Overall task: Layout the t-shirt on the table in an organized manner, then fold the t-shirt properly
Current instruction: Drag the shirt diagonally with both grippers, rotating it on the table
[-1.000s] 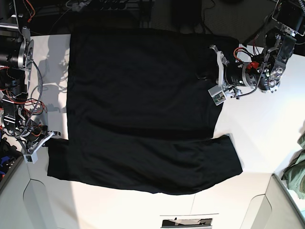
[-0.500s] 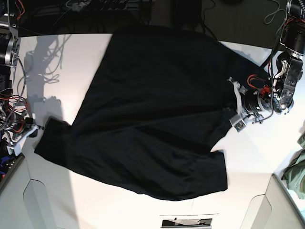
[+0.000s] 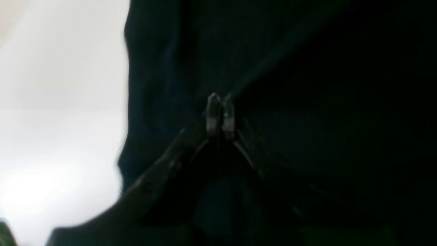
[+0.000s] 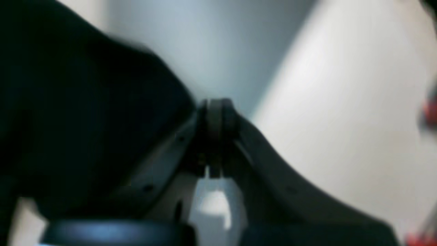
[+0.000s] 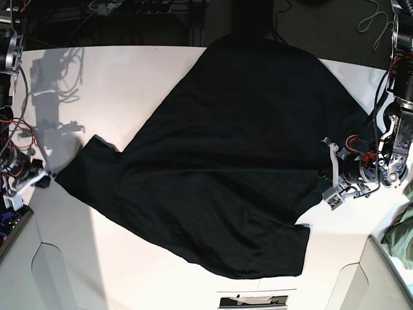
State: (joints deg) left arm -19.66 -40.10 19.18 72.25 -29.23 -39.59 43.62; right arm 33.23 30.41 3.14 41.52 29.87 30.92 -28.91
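The black t-shirt (image 5: 219,148) lies spread at a slant across the white table (image 5: 129,77), one corner at the far edge and its hem toward the near edge. At the shirt's right edge, my left gripper (image 5: 326,173) is shut on the cloth. In the left wrist view its fingertips (image 3: 213,109) meet against the dark t-shirt (image 3: 307,102). My right gripper (image 5: 45,175) is shut just off the shirt's left corner. In the right wrist view the gripper (image 4: 218,109) is closed, with the black t-shirt (image 4: 68,119) bunched on its left over the table (image 4: 341,102).
An olive-green garment (image 5: 403,232) hangs at the right edge. Grey panels (image 5: 19,258) flank the near corners. Cables (image 5: 142,10) run behind the far edge. A small dark device (image 5: 251,300) sits at the near edge.
The left gripper moved toward the near edge, and also outward to the right. The shirt went with it and swung from square to slanted, baring the table's far left.
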